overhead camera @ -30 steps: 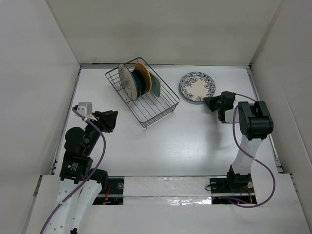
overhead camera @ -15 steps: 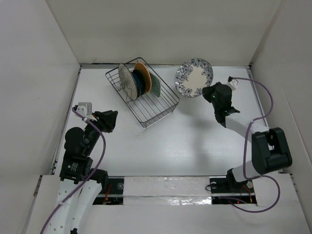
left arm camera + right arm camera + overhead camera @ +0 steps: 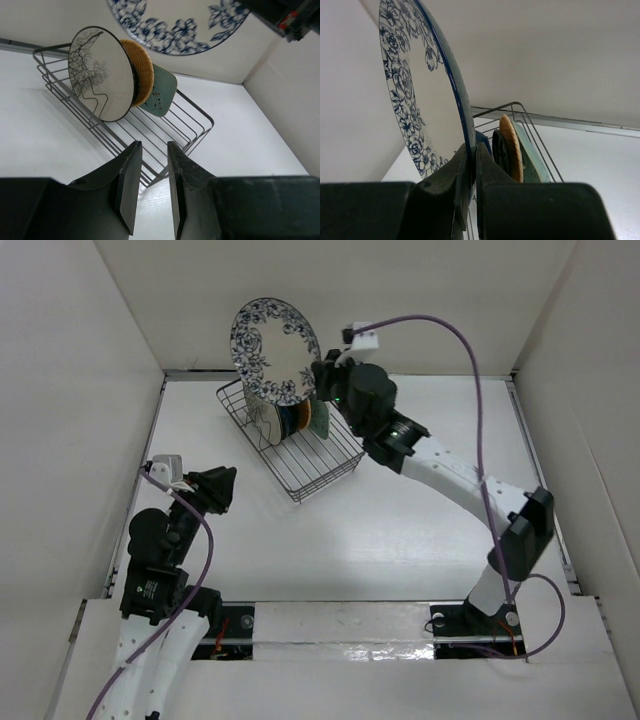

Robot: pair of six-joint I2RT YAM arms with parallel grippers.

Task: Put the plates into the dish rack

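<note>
Floral plate (image 3: 272, 350) stands upright above the dish rack (image 3: 335, 458), rim pinched in the right end effector (image 3: 319, 389).

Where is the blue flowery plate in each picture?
Top external: the blue flowery plate is upper middle, held up over the dish rack.
Left wrist: along the top edge, above the rack.
Right wrist: left side, nearly edge-on, pinched in the right tool.
Shared landmark: the tan woven plate standing in the rack.
</note>
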